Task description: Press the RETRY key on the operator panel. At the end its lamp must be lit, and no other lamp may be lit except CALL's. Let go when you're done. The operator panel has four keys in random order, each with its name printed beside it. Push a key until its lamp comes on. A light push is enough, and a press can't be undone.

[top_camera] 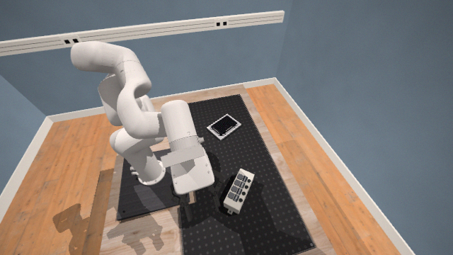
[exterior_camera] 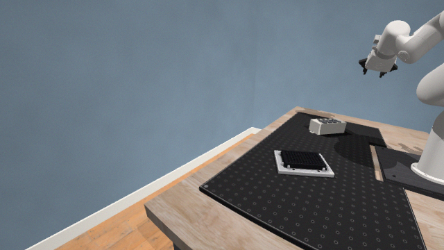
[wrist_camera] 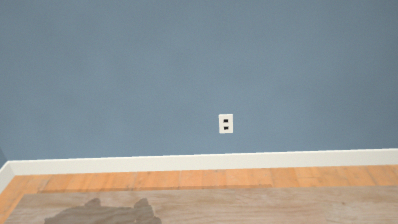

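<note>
The operator panel (top_camera: 238,191) is a white box with four dark keys in a row, lying on the black perforated mat. It also shows in the exterior view (exterior_camera: 327,126). No lamp looks lit, and the key names are too small to read. My gripper (exterior_camera: 372,72) hangs high above the table, well above and to the side of the panel. Its fingers stand apart with nothing between them. In the top view the arm's last link hides most of the gripper. The wrist view shows only the wall, the floor and a strip of the tabletop, not the panel.
A white tray with a black grid pad (top_camera: 224,126) lies farther along the mat (exterior_camera: 302,162). The arm's base (top_camera: 148,173) stands on a smaller black plate beside the mat. A wall socket (wrist_camera: 225,123) shows in the wrist view.
</note>
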Controlling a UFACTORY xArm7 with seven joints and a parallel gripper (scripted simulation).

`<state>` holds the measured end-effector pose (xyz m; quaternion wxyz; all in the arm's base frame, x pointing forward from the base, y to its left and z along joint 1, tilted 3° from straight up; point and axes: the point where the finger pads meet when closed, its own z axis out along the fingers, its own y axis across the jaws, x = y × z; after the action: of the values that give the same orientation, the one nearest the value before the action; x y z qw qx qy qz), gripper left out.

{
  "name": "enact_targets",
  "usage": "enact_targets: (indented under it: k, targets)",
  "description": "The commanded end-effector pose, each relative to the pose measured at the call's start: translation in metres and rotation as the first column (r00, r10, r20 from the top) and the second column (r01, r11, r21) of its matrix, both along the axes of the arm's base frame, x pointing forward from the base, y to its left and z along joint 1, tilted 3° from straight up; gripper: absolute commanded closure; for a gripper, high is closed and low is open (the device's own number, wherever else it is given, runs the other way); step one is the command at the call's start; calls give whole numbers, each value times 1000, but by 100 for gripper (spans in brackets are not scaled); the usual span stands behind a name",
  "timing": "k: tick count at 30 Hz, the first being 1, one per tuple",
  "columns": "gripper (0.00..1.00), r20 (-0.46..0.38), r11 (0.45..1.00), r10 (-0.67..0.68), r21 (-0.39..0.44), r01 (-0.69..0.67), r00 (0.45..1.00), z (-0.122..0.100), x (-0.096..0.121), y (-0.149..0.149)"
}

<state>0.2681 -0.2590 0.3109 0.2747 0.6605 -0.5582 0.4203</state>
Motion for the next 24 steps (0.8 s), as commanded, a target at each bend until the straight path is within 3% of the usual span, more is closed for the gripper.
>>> enact_targets:
  k: [1, 5, 8, 11, 14, 24]
  targets:
    - [100, -9, 997, 58, 58, -57, 998, -2, 17, 11]
    - [100, -29, 984, 124, 130, -119, 992, -7, 28, 19]
    - [100, -31, 982, 132, 139, -127, 991, -9, 34, 24]
    - [100, -51, 960, 199, 211, -184, 979, -16, 44, 32]
    - [100, -54, 956, 208, 220, -191, 977, -18, 47, 35]
    - [100, -102, 877, 360, 378, -298, 928, -41, 74, 61]
